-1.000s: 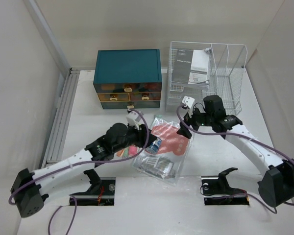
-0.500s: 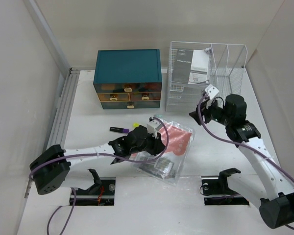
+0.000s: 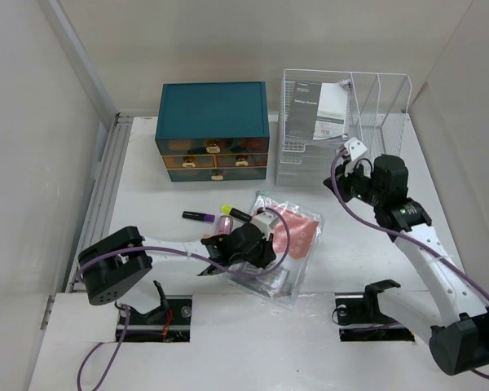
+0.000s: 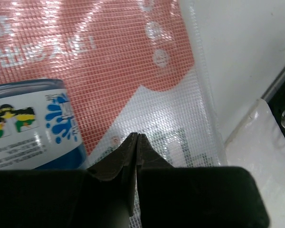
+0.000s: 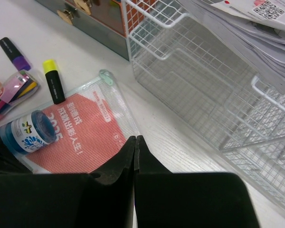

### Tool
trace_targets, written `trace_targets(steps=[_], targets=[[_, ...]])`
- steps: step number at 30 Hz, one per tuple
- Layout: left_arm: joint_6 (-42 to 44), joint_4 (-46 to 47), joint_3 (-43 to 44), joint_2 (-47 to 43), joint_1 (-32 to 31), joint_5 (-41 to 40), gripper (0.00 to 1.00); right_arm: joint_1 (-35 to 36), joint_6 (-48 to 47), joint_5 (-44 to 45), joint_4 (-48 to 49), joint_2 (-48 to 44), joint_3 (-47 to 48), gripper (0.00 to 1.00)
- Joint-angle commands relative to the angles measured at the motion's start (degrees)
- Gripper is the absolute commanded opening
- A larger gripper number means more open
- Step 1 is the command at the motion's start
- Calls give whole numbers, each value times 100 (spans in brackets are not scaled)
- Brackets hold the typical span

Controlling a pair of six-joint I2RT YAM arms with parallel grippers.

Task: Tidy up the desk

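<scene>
The desk [image 3: 147,195] is a wide white tabletop. On its middle lies a clear mesh pouch [image 3: 293,244] holding a red sheet [image 4: 109,47], with a blue-labelled bottle [image 4: 28,123] on top. My left gripper [image 3: 263,248] hangs low over the pouch's near part, shut with nothing between its fingers; in the left wrist view its tips [image 4: 136,135] meet above the mesh. My right gripper [image 3: 336,181] is raised between the pouch [image 5: 85,137] and the wire rack, also shut and empty, as the right wrist view shows [image 5: 135,138].
A teal drawer box [image 3: 213,122] stands at the back. A white wire rack [image 3: 342,122] with papers [image 5: 247,19] is to its right. A purple highlighter [image 3: 197,216], a yellow highlighter [image 3: 232,212] and a pack of colour tabs [image 5: 14,88] lie left of the pouch.
My left gripper sank low over the pouch and shut, uncovering the highlighters. My right gripper rose from the pouch's far edge toward the rack and shut.
</scene>
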Motion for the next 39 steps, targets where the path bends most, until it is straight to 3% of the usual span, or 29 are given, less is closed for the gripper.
trace_targets(steps=[1,8,13,14,20,21,22,24,25,29,39], targets=[[-211,-226,130,-191,-42,-828,1,-53,121,142,98,-108,183,0],[-466,-938,252,-246,-42,-1884,1,-53,121,142,98,-161,183,0],[-668,-1107,253,-183,-42,-2210,1,-53,121,90,-42,-161,183,9],[-669,-1159,253,-183,-42,-2324,1,-53,121,90,-43,-109,183,16],[-783,-1563,305,-236,-42,-2650,1,-53,287,-173,-148,6,130,21],[-835,-1564,305,-236,-42,-2737,2,-53,445,-174,-148,6,69,24],[-836,-1642,305,-288,-42,-2808,3,-53,524,-174,-148,6,68,34],[-888,-1704,305,-341,-42,-2861,5,-53,770,-174,-70,6,-150,39],[-889,-1704,245,-342,-42,-2861,6,-114,832,-226,0,6,-212,60],[-950,-1704,191,-394,-42,-2975,15,-245,1210,-611,1,225,-458,99],[-1056,-1432,-187,-500,-42,-2870,21,-686,1272,-1194,-8,1008,-669,99]])
